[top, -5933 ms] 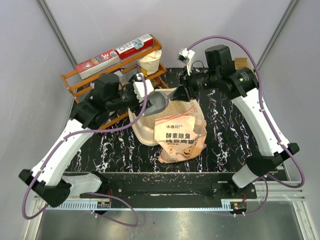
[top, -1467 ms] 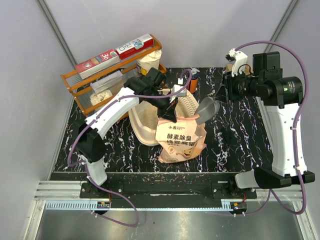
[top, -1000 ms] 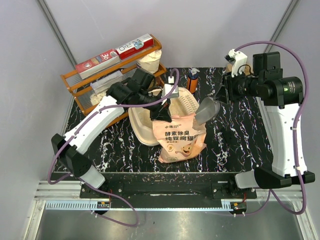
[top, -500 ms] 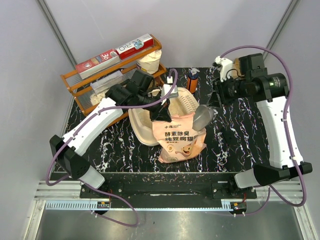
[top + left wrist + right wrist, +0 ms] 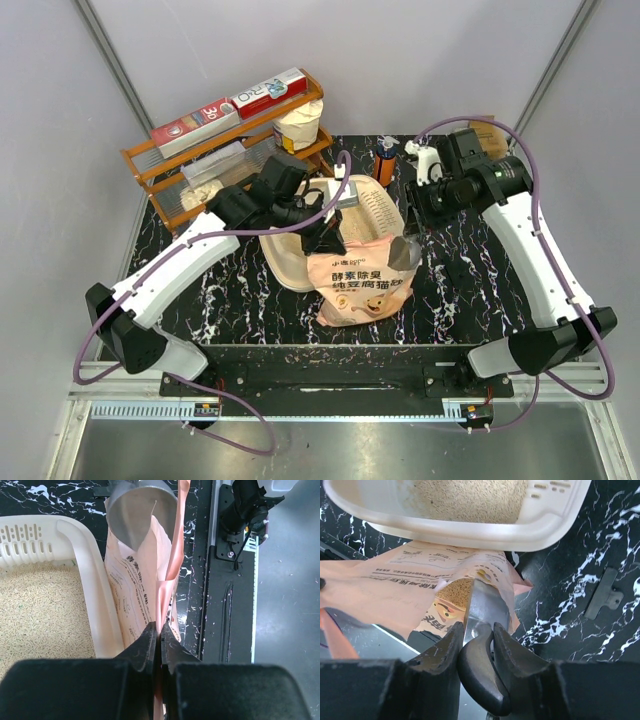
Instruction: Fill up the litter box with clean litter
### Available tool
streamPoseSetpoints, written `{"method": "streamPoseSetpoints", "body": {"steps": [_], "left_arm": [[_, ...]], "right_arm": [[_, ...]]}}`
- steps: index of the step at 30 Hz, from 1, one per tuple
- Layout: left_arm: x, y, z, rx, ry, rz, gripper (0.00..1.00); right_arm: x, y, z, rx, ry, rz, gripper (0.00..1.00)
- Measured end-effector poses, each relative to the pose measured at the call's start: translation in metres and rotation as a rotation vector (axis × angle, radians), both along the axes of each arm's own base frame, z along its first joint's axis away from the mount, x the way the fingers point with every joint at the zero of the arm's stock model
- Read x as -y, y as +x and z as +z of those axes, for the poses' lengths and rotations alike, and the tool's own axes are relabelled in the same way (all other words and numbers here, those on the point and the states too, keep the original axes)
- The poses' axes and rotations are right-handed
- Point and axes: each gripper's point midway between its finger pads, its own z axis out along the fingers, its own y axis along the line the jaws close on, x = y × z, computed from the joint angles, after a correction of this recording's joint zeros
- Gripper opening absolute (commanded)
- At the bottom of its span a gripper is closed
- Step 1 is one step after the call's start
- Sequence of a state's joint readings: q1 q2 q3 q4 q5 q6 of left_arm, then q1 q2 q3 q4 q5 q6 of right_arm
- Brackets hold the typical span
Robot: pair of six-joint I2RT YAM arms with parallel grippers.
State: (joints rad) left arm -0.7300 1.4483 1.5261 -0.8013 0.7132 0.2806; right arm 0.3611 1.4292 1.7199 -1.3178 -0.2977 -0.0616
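Top view first: the litter box [image 5: 281, 262] sits mid-tabletop [image 5: 200, 292]. Its far-left side is just beside the orange rack [image 5: 150, 165], and the bag [image 5: 358, 292] stands right up against its near-right rim. The left jaws are down at the bag's top edge on the left. The right jaws come in from the right with a grey scoop [image 5: 405, 254] poking into the bag mouth. It's pretty cramped in the middle, with the left arm reaching across over the box. The open marble is near-left of the box and down the whole right side past the bag. An orange bottle [image 5: 385, 163] stands behind the box by the far edge.

Left wrist: the jaws are pinched together on the bag's thin top edge, with the film squeezed flat between them. The bag wall touches the outside of the box rim. Inside the box, litter [image 5: 40, 615] covers the floor up to the slotted end [image 5: 25, 535]. The scoop's bowl sits at the top of the frame, in the bag mouth. Right of the bag there's only a narrow strip of marble, then the tabletop's edge and a black rail [image 5: 225, 605].

Right wrist: the jaws are clamped on the scoop's dark handle, and the metal blade runs into the bag opening, where more litter shows. The box rim runs across the top of the frame, with the bag tucked right under it. Right of the bag is bare marble with a small grey clip [image 5: 602, 600] lying well apart.
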Motion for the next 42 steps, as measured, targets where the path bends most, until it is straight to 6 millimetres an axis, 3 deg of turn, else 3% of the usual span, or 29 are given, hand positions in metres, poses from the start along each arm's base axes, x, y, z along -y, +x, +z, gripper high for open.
{"method": "streamPoseSetpoints", "body": {"steps": [4, 11, 19, 24, 27, 33, 42], "left_arm": [[0.005, -0.001, -0.001, 0.000, -0.001, 0.020, 0.00], [0.012, -0.003, 0.001, -0.021, -0.005, 0.046, 0.00], [0.016, -0.003, -0.001, -0.049, -0.001, 0.068, 0.00], [0.019, -0.001, -0.001, -0.055, -0.008, 0.073, 0.00], [0.021, 0.000, -0.002, -0.056, -0.009, 0.074, 0.00], [0.023, 0.002, -0.004, -0.050, -0.016, 0.074, 0.00], [0.023, 0.004, -0.006, -0.019, -0.015, 0.061, 0.00]], "right_arm": [[0.004, -0.003, -0.019, -0.056, -0.016, -0.065, 0.00], [0.004, -0.010, -0.071, -0.122, -0.030, -0.168, 0.00], [-0.012, -0.017, -0.097, -0.098, 0.051, -0.239, 0.00], [-0.022, -0.008, -0.100, -0.069, 0.124, -0.222, 0.00], [-0.029, -0.013, -0.101, -0.099, 0.198, -0.183, 0.00], [-0.047, -0.017, -0.081, -0.186, 0.428, -0.099, 0.00], [-0.036, -0.010, -0.066, -0.308, 0.649, -0.122, 0.00]]}}
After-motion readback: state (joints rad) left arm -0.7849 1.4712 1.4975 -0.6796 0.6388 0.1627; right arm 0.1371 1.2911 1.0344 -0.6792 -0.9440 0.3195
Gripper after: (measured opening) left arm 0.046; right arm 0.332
